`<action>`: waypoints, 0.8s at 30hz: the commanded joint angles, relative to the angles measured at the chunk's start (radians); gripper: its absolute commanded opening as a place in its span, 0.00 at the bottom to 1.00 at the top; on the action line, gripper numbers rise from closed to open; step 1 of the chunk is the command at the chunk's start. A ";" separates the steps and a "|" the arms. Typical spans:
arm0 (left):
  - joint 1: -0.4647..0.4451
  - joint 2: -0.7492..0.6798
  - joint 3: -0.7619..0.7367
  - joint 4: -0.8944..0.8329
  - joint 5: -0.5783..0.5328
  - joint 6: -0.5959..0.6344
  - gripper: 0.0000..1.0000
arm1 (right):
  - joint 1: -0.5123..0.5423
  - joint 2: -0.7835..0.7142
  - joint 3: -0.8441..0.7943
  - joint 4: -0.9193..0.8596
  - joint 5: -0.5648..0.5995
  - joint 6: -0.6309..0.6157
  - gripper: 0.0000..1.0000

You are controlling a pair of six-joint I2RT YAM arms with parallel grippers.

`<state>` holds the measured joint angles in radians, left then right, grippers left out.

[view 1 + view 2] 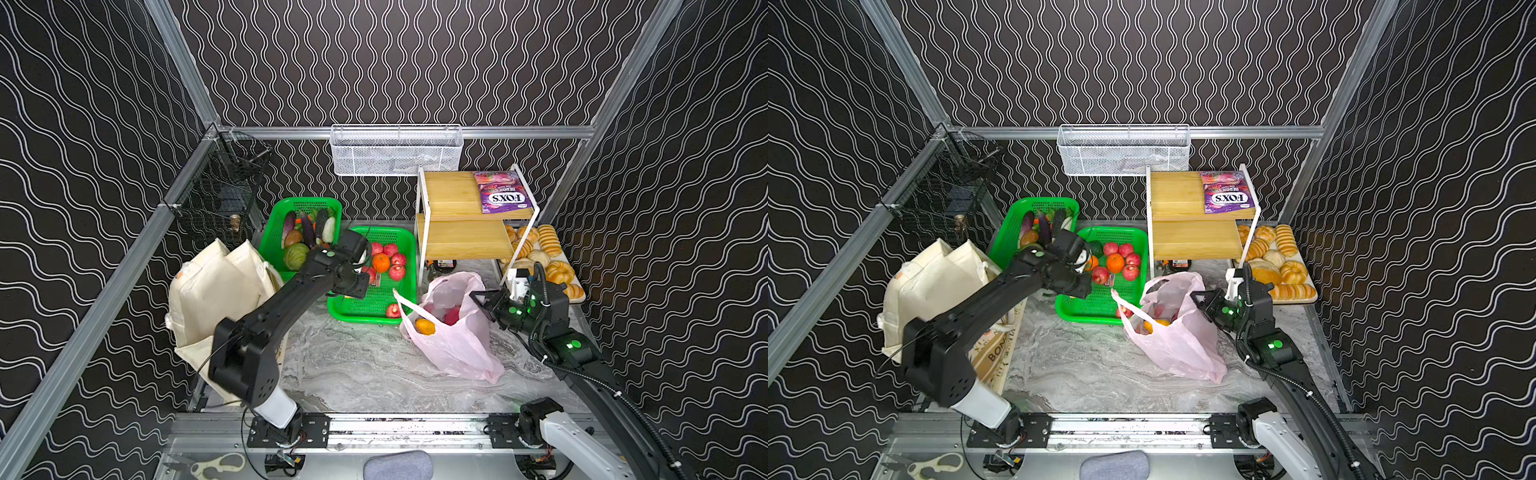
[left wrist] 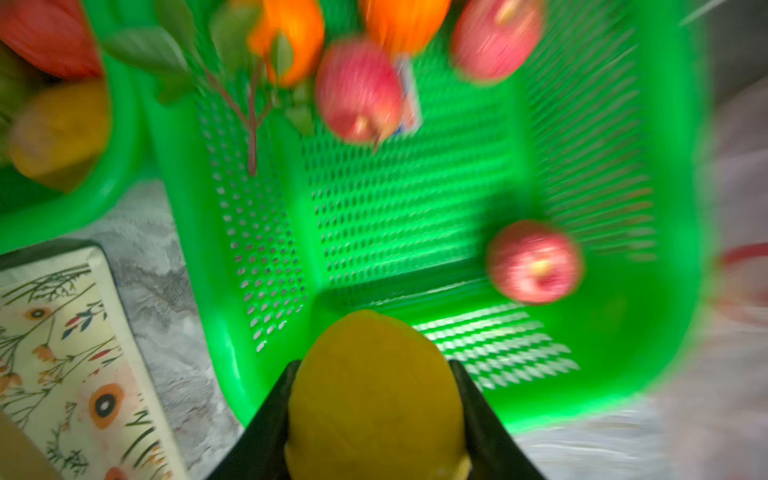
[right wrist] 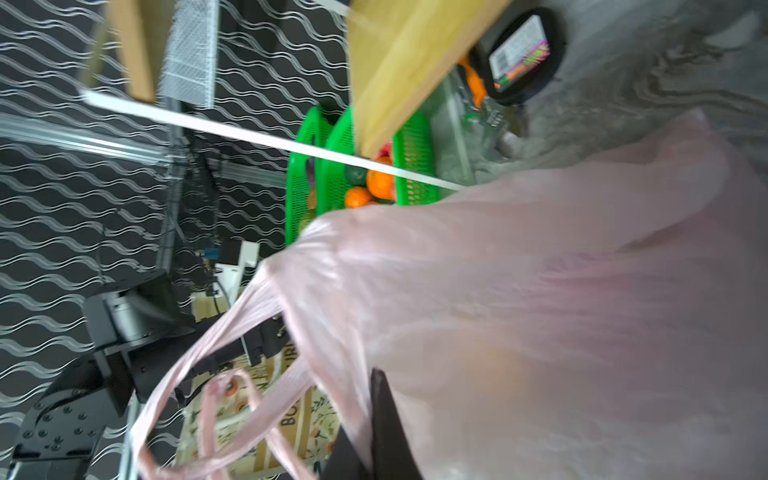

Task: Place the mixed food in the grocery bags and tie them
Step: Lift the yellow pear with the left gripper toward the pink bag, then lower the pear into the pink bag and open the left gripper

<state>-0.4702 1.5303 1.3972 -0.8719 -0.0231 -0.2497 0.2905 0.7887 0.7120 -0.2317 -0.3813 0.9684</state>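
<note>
Left wrist view: the left gripper (image 2: 374, 368) pinches a lemon (image 2: 374, 399) over the basket's (image 2: 623, 374) near edge. Beside it the right gripper (image 1: 478, 300) clamps the pink bag (image 1: 457, 345) by its rim; next, the lemon likely needs carrying over that mouth.

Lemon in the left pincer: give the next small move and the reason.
Probably lift the lemon clear of the basket, heading for the pink bag. The left pincer grips it low over the basket, and the right pincer holds the bag's rim up.
</note>
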 commanded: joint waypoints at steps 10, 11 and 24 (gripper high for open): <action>-0.017 -0.245 -0.155 0.058 0.407 -0.115 0.44 | 0.001 -0.002 -0.020 0.103 -0.156 -0.009 0.06; -0.018 -0.254 -0.184 0.086 0.449 -0.117 0.44 | 0.000 -0.007 -0.031 0.121 -0.155 0.008 0.06; -0.073 -0.193 -0.353 0.447 0.734 -0.207 0.45 | 0.000 0.023 -0.002 0.121 -0.106 0.057 0.05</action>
<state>-0.5259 1.3155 1.0447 -0.5407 0.6338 -0.4198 0.2905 0.7998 0.6926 -0.1448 -0.4839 1.0100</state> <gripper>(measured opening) 0.478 0.054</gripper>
